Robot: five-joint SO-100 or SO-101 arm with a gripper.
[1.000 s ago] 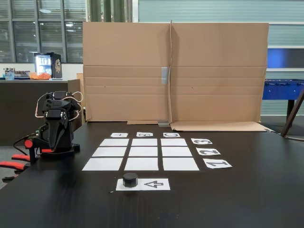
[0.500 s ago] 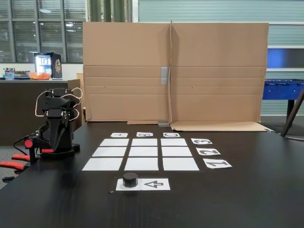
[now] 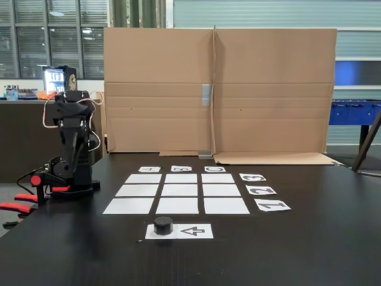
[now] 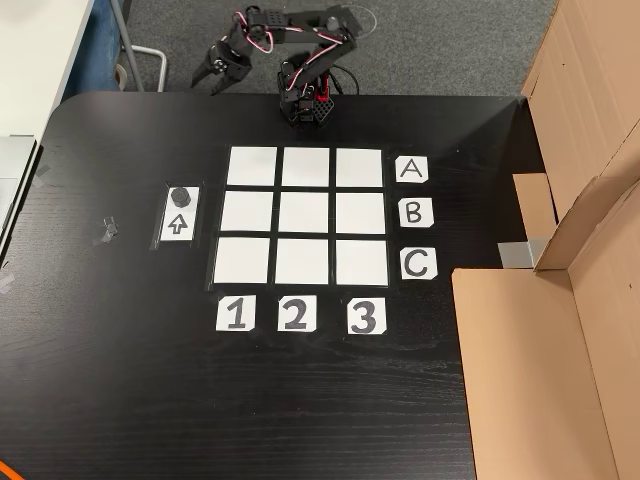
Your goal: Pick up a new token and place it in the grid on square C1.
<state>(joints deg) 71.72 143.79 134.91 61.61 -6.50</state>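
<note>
**Inspector:** Grid [image 4: 305,215] bare; arm raised over the tabletop [image 4: 120,380] edge. Approach step.

**Assistant:** Tool [image 4: 207,82] empty, jaws partly open. Token [image 4: 180,195] well ahead on arrow sheet [image 4: 177,224]; next, reach and descend.

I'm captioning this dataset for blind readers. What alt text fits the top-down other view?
A small black token sits on an arrow-printed sheet left of a 3x3 grid of white squares, all nine bare, on a black table. Labels A, B, C run down the grid's right side and 1, 2, 3 along its bottom. The robot arm stands above the grid, its gripper off the table's top edge.
</note>
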